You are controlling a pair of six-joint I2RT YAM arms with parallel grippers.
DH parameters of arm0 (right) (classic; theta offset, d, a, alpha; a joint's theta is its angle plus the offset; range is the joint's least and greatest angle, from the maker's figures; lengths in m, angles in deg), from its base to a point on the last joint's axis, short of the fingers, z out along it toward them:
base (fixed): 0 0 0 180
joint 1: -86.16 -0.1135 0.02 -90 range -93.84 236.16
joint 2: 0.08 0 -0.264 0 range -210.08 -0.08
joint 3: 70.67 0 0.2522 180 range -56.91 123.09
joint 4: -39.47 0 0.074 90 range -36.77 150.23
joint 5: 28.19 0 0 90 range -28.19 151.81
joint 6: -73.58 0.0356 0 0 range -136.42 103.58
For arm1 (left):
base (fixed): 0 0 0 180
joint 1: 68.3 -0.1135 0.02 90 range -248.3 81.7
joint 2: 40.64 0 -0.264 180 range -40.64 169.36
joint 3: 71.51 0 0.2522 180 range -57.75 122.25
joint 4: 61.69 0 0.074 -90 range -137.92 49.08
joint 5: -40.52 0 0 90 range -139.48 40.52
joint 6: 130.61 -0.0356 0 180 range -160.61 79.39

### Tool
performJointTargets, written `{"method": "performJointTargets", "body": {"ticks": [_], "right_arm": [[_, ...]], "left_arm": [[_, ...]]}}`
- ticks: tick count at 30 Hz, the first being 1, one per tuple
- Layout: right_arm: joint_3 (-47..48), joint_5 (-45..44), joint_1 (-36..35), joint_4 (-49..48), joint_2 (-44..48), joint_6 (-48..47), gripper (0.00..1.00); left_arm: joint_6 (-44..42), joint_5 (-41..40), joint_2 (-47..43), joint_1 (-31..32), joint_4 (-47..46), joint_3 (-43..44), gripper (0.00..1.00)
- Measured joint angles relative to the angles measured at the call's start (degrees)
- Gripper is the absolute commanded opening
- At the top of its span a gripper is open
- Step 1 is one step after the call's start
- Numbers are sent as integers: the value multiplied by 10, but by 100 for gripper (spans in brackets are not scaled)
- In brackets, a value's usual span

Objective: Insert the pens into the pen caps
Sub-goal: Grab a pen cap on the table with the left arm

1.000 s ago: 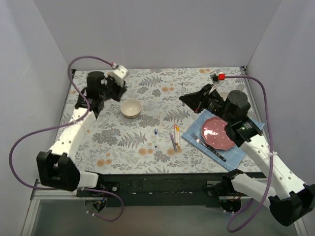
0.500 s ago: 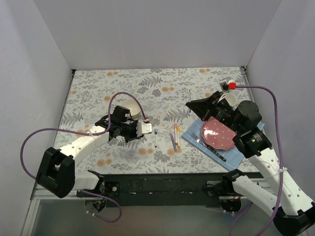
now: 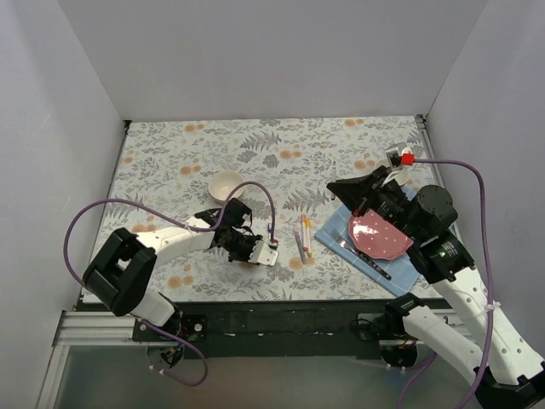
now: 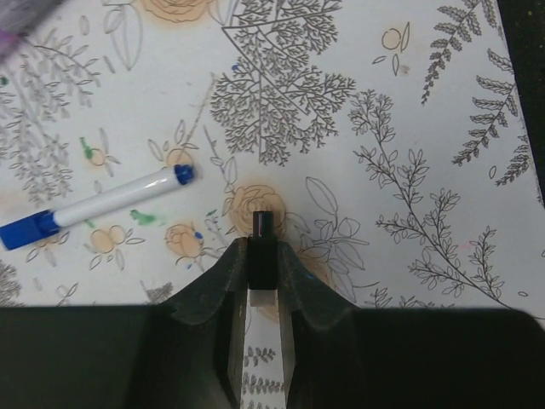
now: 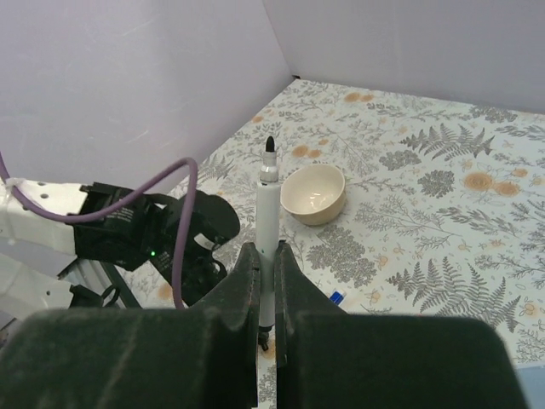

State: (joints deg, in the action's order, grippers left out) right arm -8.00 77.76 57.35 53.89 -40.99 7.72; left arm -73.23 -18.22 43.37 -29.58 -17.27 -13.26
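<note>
My left gripper (image 3: 258, 252) is low over the cloth at the front middle, shut on a short black pen cap (image 4: 261, 256). In the left wrist view, the jaws (image 4: 261, 251) hold the cap upright against an orange flower print. A blue pen (image 4: 102, 204) lies just left of it and also shows in the top view (image 3: 270, 228). My right gripper (image 3: 336, 186) hovers over the cloth's right middle. It (image 5: 266, 256) is shut on a white pen with a bare black tip (image 5: 267, 200) pointing away. A purple pen (image 3: 298, 244), an orange pen and a yellow pen (image 3: 306, 234) lie side by side.
A cream bowl (image 3: 226, 183) stands left of centre, also in the right wrist view (image 5: 313, 193). A pink plate (image 3: 379, 232) sits on a blue napkin (image 3: 409, 264) with a fork (image 3: 362, 254) to the left of the plate. Grey walls enclose the floral cloth (image 3: 170, 162).
My left arm swung from the far left, past the bowl, down to the front middle beside the blue pen. My right gripper drifted slightly right with its pen.
</note>
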Motion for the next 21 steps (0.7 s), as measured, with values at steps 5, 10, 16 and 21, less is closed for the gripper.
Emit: {"method": "performJointTargets", "body": {"ticks": [5, 10, 16, 21], "right_arm": [[0, -18, 0, 0, 20, -5, 1], [0, -21, 1, 1, 26, -4, 1], [0, -19, 3, 5, 33, -1, 1], [0, -18, 3, 9, 43, 8, 1]], "left_arm": [[-8, 7, 25, 6, -14, -7, 55], [15, 1, 17, 8, -4, 8, 98], [237, -74, -93, 9, -25, 66, 98], [558, -319, -84, 6, -39, 233, 89]]}}
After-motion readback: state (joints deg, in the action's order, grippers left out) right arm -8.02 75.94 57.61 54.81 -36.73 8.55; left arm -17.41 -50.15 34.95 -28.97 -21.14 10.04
